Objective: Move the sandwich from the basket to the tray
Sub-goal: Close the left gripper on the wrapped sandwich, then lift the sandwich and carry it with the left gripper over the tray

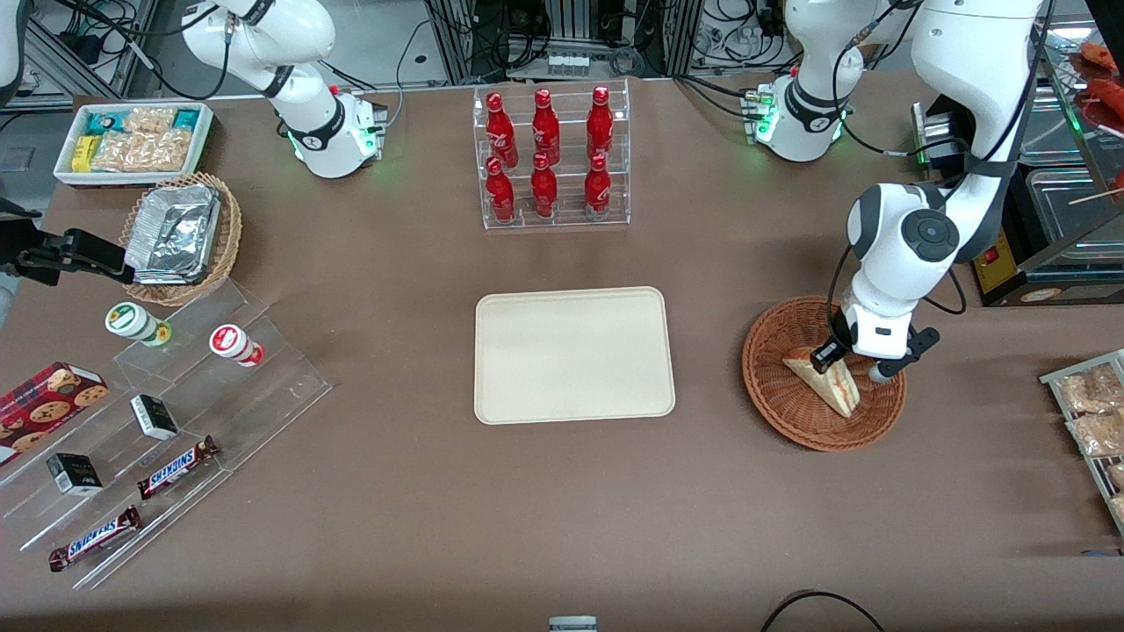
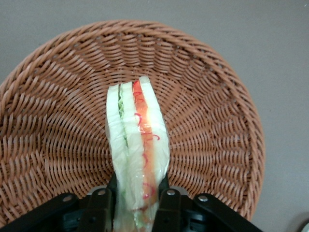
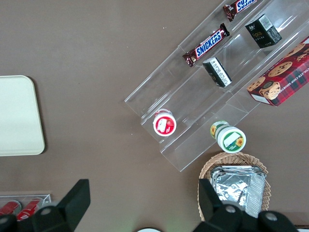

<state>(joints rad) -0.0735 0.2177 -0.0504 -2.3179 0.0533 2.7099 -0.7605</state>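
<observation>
— Gripper was down in the basket, wasn't it? What did it have?

— It did. It sat low over the part of the basket farther from the front camera, and the wrist view showed its two fingers pressed against the flat bread faces of the sandwich, one on each side. So it was closed on the sandwich, near the wedge's thick end.

— And the sandwich itself, where was that?

— In the basket, standing on edge, with its red and green filling turned toward the wrist camera. From the front, the sandwich lay with its tip pointing toward the camera, and I could not tell whether it had left the weave or was touching it.

— So which step would you call it?

— The grasp, I judged, done or just being finished. The carry had not begun; the tray lay bare in the middle of the table, well apart from the basket, toward the parked arm's end.

— What did the next move call for?

— A straight lift first, high enough to clear the basket's rim, then a sideways carry to the tray. The wedge was soft and wrapped in slick film, so I thought the grip needed to be firm without crushing it.
</observation>
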